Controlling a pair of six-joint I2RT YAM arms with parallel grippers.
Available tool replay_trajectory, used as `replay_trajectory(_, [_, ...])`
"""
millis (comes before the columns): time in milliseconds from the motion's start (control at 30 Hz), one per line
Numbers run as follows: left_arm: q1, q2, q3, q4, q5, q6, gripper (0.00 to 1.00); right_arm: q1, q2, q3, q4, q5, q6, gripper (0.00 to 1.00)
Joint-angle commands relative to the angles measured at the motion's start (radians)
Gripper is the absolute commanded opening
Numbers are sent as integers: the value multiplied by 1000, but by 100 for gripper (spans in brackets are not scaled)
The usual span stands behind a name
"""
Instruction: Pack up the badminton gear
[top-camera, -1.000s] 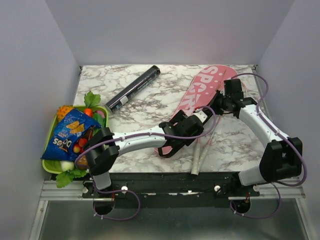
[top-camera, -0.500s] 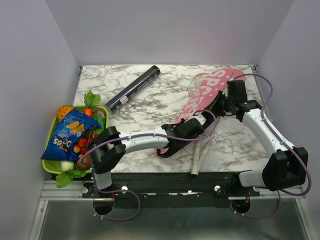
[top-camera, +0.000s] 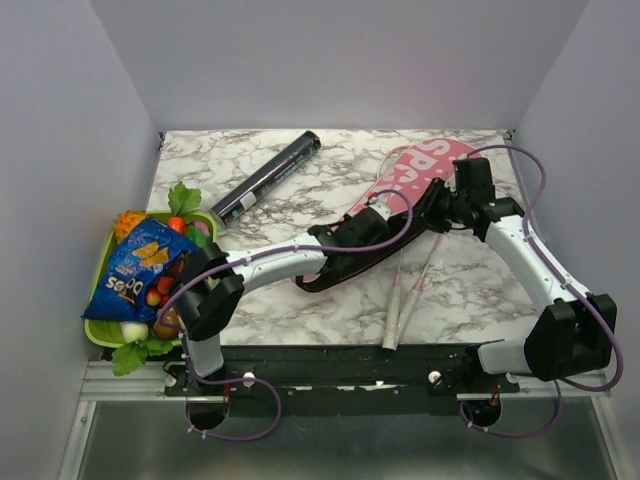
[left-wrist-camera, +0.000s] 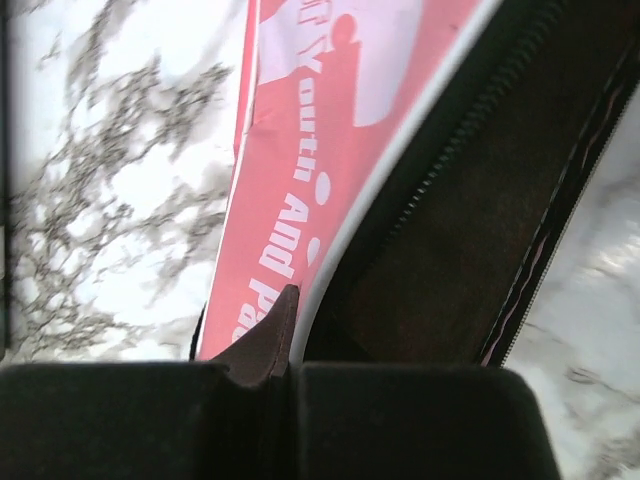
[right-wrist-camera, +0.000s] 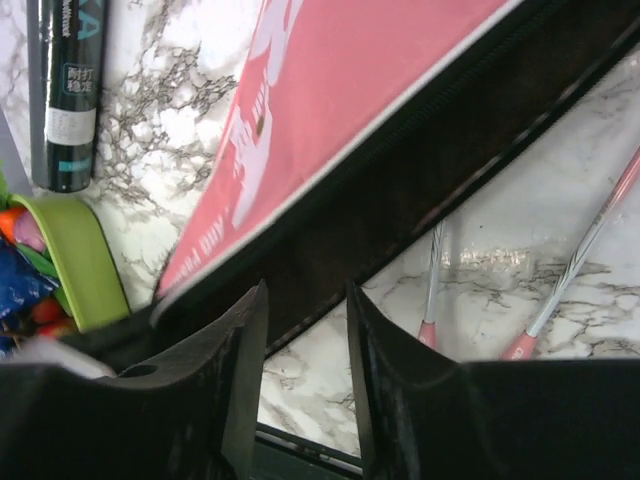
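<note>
The pink bag (top-camera: 422, 168) lettered "SPORT" lies at the back right, unzipped, with its dark inside showing. My left gripper (top-camera: 372, 222) is shut on the edge of its upper flap (left-wrist-camera: 330, 120) and holds it raised. My right gripper (top-camera: 434, 204) hovers beside the bag's opening, open, with the bag's dark lower edge and marble showing between its fingers (right-wrist-camera: 240, 340). Two rackets (top-camera: 398, 305) lie side by side on the table in front of the bag; their thin shafts (right-wrist-camera: 432, 270) show in the right wrist view. The long black tube (top-camera: 265, 178) lies diagonally at the back left.
A green tray (top-camera: 97, 333) of toy fruit stands at the left edge, with a blue snack packet (top-camera: 135, 265) on top. Its rim (right-wrist-camera: 85, 260) and the tube's end (right-wrist-camera: 62, 90) show in the right wrist view. White walls enclose the table.
My left gripper has shut on the bag's flap and carried it back and left, spreading the opening. My right gripper has let go of the bag and opened.
</note>
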Motion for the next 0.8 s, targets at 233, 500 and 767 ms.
replay_trajectory(233, [260,-136,18,-89,59,-117,0,2,-88,106,-102,50,-53,53])
replay_trajectory(500, [296,-152,23,-238,91,-335,0,1,-22,18,-149,213,-59,56])
replay_trajectory(767, [253,-174,-78,-223,178,-482,0,-8,90,-8,-149,371,-10,64])
